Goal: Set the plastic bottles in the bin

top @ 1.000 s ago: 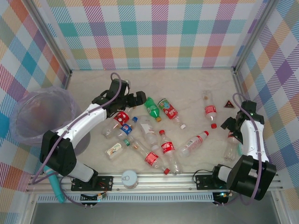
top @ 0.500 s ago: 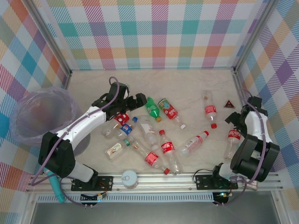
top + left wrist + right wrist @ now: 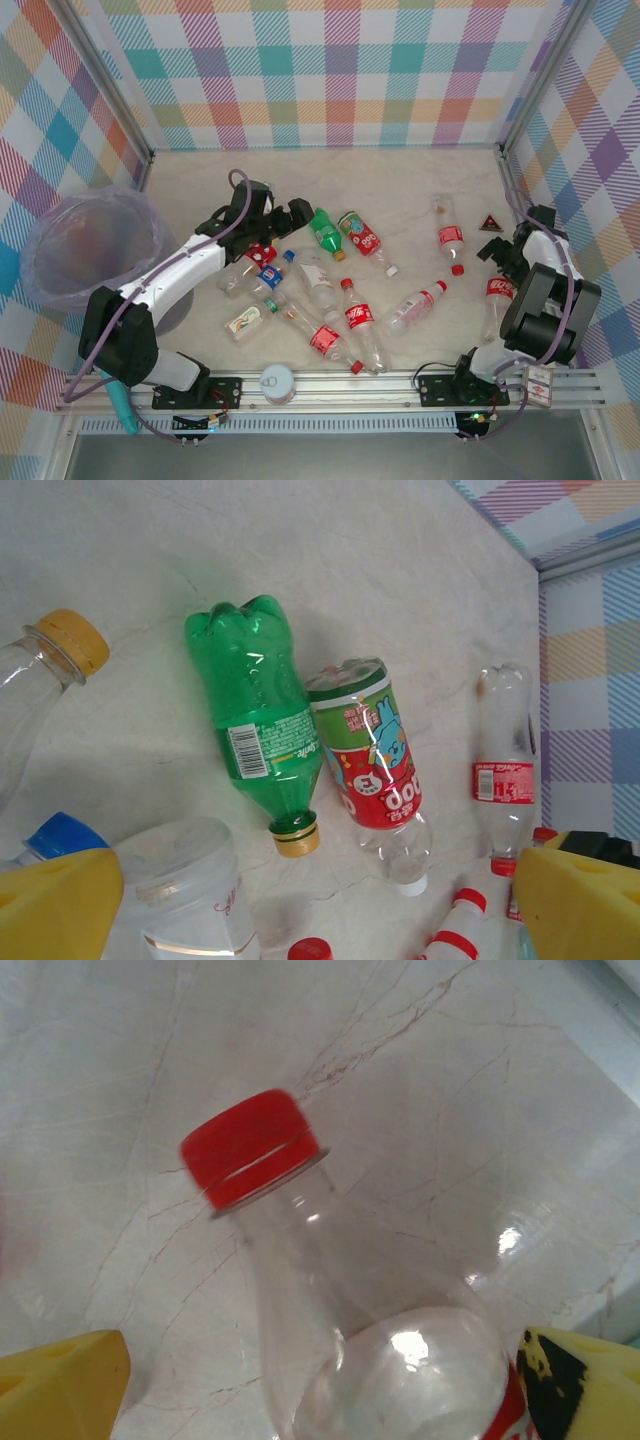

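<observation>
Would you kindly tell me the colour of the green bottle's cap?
Yellow; the cap of the green bottle shows best in the left wrist view.

The pale, marble-veined bench (image 3: 400, 180) carries a loose scatter of plastic bottles (image 3: 358, 318) lying on their sides across its middle, among them a green bottle (image 3: 324, 232) just beside a red-and-green-labelled bottle (image 3: 362, 238). A red-capped clear bottle (image 3: 495, 305) lies near the right edge. The bin (image 3: 60, 290) stands at the left edge, a white canister (image 3: 277, 381) sits at the near edge, and 1 small red triangle (image 3: 490, 223) lies by the right wall.
</observation>
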Available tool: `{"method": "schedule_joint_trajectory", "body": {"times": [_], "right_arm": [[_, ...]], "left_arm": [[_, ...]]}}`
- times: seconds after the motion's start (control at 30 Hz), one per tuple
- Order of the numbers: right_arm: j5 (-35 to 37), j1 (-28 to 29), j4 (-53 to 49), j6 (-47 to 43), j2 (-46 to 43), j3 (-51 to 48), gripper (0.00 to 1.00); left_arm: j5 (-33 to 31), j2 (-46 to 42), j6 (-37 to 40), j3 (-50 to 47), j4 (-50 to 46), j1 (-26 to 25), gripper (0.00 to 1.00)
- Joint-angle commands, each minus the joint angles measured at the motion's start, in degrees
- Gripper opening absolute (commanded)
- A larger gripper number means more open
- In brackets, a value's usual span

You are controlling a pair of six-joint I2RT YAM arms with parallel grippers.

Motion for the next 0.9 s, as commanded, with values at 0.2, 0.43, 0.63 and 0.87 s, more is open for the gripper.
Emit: {"method": "schedule_joint_trajectory", "body": {"times": [0.2, 0.43, 0.63, 0.87], "right_arm": [[-3.7, -0.4, 1.2, 0.3, 3.8, 0.7, 1.0], [-4.0, -0.4, 0.7, 0.0, 2.4, 1.2, 0.91], [-6.0, -0.4, -1.5, -0.6, -2.1, 2.3, 0.79], [-7.8, -0.4, -5.3, -0.1, -9.9, 3.7, 0.74]], "left_arm": [[-0.8, -2.7, -1.8, -2.0, 3.1, -0.5, 1.0], [-0.8, -1.1, -1.8, -0.9, 3.3, -0.7, 1.0], [-1.6, -0.2, -1.0, -0.1, 3.4, -1.4, 1.0], [-3.9, -0.4, -1.0, -0.2, 5.0, -1.8, 1.0]]}}
